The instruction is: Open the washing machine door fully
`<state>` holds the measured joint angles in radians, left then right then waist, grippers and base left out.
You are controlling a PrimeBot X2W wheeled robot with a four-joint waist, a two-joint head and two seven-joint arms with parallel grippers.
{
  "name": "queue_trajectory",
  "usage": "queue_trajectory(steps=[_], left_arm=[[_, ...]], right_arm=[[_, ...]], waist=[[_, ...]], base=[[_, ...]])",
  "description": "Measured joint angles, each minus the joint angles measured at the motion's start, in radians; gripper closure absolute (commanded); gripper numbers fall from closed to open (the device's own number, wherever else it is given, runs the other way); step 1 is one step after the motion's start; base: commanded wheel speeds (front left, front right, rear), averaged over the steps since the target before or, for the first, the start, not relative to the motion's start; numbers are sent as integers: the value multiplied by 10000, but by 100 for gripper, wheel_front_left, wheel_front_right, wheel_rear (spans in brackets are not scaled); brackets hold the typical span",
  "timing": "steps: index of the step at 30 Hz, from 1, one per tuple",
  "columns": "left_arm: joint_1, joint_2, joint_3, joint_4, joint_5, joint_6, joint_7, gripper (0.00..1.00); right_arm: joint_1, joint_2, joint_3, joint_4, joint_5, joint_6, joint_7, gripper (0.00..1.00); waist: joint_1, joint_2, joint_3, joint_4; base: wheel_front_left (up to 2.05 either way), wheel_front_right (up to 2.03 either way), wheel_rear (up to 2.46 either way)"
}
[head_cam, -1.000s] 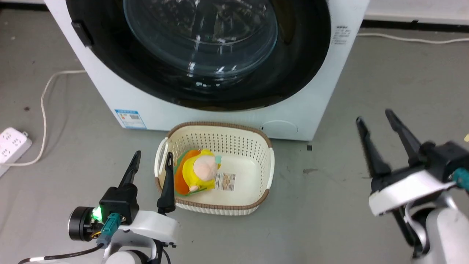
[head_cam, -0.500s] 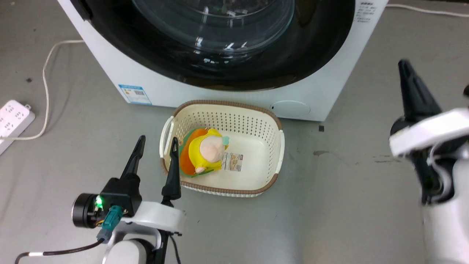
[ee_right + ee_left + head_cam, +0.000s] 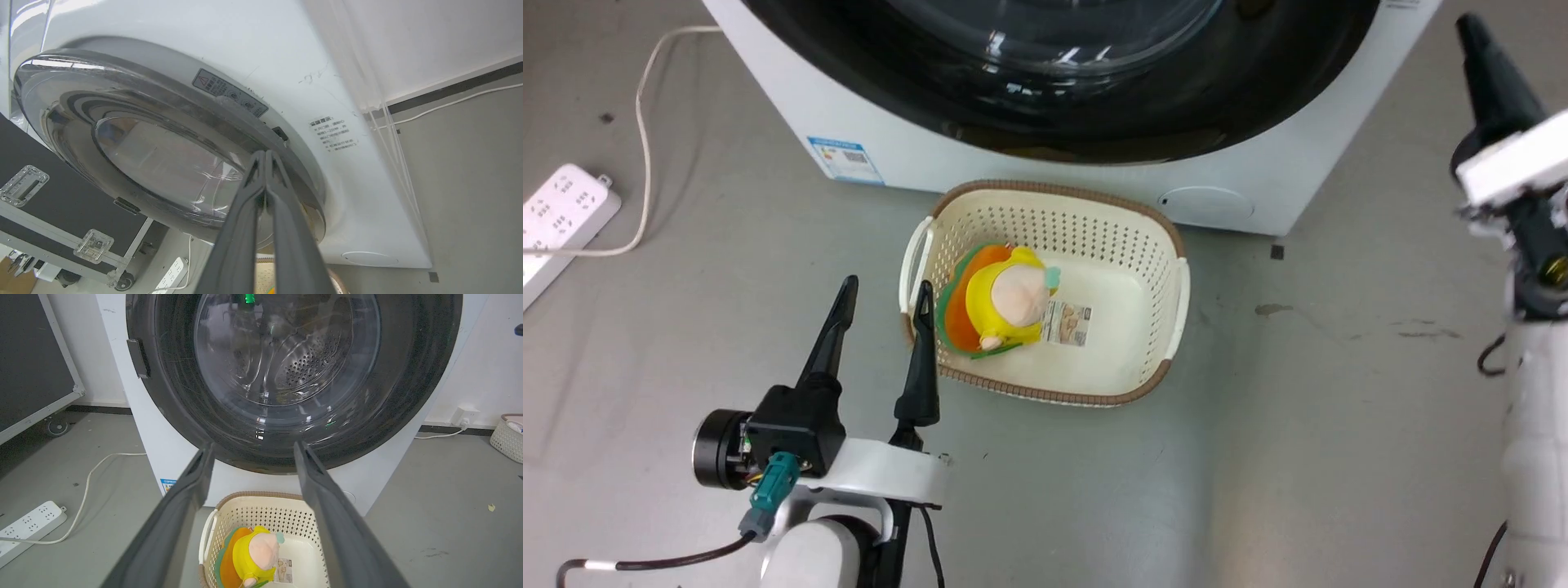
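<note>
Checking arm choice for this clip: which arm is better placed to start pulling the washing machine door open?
Probably right. The right gripper, fingers shut together, points at the rim of the washing machine door; the left gripper hangs open, low by the basket.

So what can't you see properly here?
Head view: top edge cuts off most of the washing machine door.
Right wrist view: tips of the right pincer overlap the door rim; touching or not, cannot tell.
Head view: print on the blue sticker too small to read.
</note>
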<state>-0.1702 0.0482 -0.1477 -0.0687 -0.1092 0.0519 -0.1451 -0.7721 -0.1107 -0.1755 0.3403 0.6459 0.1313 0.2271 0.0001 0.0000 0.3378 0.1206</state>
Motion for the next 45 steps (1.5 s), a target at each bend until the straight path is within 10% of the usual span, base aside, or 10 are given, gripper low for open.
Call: queue_trajectory(steps=[29, 45], left_arm=[[-841, 2, -736, -293, -556, 347, -600, 0], [-940, 2, -1150, -100, -727, 466, -945, 0]], right_arm=[[-5657, -888, -1682, 5488, 2173, -4, 3641, 100], [-5649, -1129, -2305, 6765, 3496, -27, 5379, 100]], waist=[[0, 0, 1588, 760], [-2, 0, 989, 790]], base=[[0, 0, 0], [0, 0, 0]])
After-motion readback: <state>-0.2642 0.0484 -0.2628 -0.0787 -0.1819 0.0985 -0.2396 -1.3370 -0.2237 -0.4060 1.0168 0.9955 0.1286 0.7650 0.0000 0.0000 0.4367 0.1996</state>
